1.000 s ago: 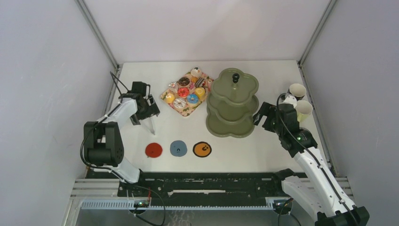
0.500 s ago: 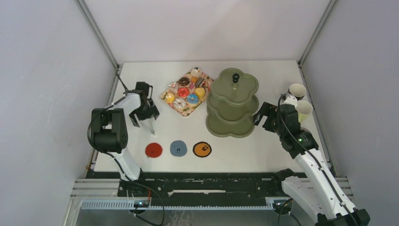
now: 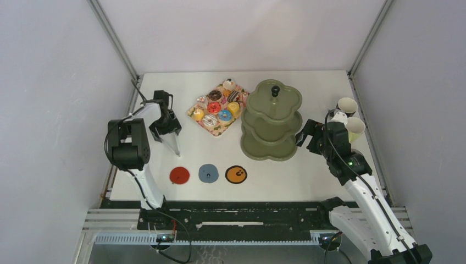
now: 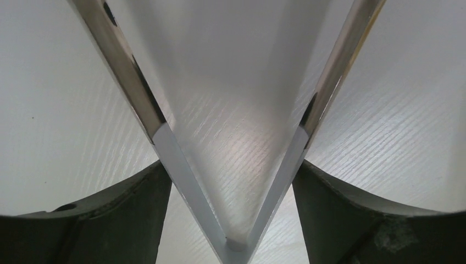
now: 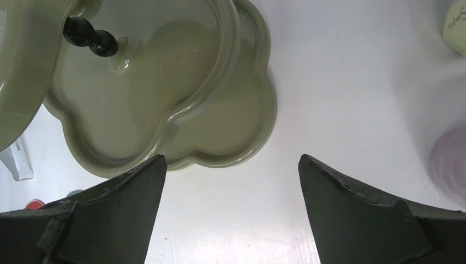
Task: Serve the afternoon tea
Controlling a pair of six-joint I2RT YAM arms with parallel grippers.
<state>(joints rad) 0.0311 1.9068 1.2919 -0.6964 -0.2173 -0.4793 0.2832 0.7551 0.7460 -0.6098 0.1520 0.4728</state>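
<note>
nearest to you, on the table (image 3: 308, 176), lie the red coaster (image 3: 179, 175), the blue coaster (image 3: 208, 173) and the orange coaster (image 3: 236, 174) in one row; they are not part of the serving. a little farther, on the left, the left gripper (image 4: 232, 165) stands wide, with the metal tongs (image 4: 123, 71) between its fingers (image 4: 137, 203), one finger at the outside of each arm. whether the fingers already press the tongs, i cannot tell. the joined end of the tongs sits close to the wrist and the two arms spread away from it. from above, their long axis seems to run from the gripper toward the near edge, so toward the red coaster. this is the relation you must mind: the small toy treats (image 3: 215, 107) are on the pink floral tray (image 3: 216, 132), which lies to the right of this gripper and a little farther away, so i judge the tongs point away from them and must be turned first. the left arm is clearly the nearer one to the tray. right beside the tray stands the green three-tier stand (image 3: 264, 102) with its black knob (image 3: 275, 91), all tiers bare. the right gripper (image 5: 231, 170) is fully spread and holds nothing; it faces the lowest tier from the right. the three mugs (image 3: 347, 105) stand just behind it, at the far right.
</note>
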